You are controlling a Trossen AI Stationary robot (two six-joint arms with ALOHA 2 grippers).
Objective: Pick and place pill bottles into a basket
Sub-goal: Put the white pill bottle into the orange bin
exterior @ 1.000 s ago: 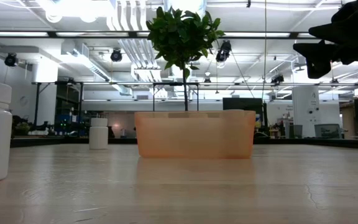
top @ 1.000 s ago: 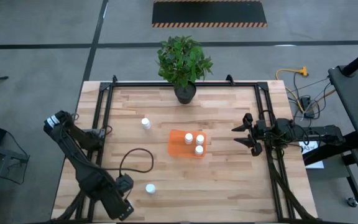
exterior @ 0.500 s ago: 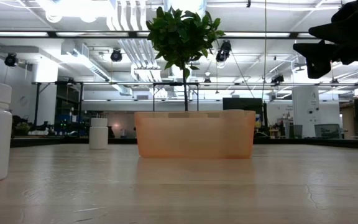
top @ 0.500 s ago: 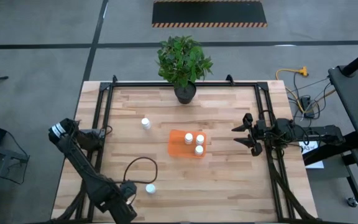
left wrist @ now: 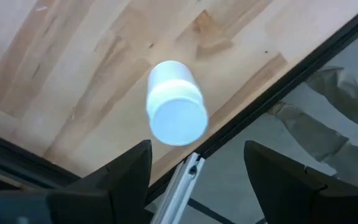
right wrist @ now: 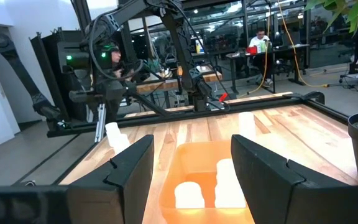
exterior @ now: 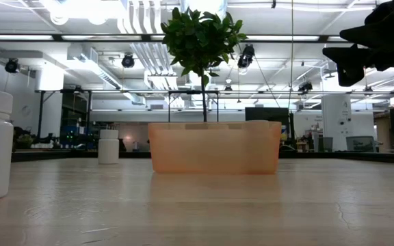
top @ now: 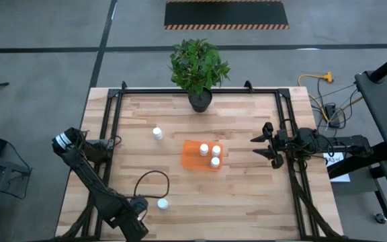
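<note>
The orange basket (top: 192, 156) stands mid-table and holds three white pill bottles (top: 210, 153); it also shows in the low view (exterior: 214, 147) and the right wrist view (right wrist: 197, 163). One bottle (top: 157, 133) stands upright on the table to the basket's far left. Another bottle (top: 162, 203) stands near the near edge; the left wrist view shows it (left wrist: 176, 112) from above. My left gripper (top: 145, 205) is open just left of this bottle, and its fingers (left wrist: 126, 177) stop short of it. My right gripper (top: 255, 148) is open and empty, raised to the right of the basket.
A potted plant (top: 199, 67) stands at the table's far edge, behind the basket. Black rails (top: 113, 114) run along the table's left, right and far sides. A black cable loops (top: 150, 178) above the wood near the left arm.
My left arm has lowered its gripper toward the near bottle, and is still moving. The bottles and the basket have not moved.
</note>
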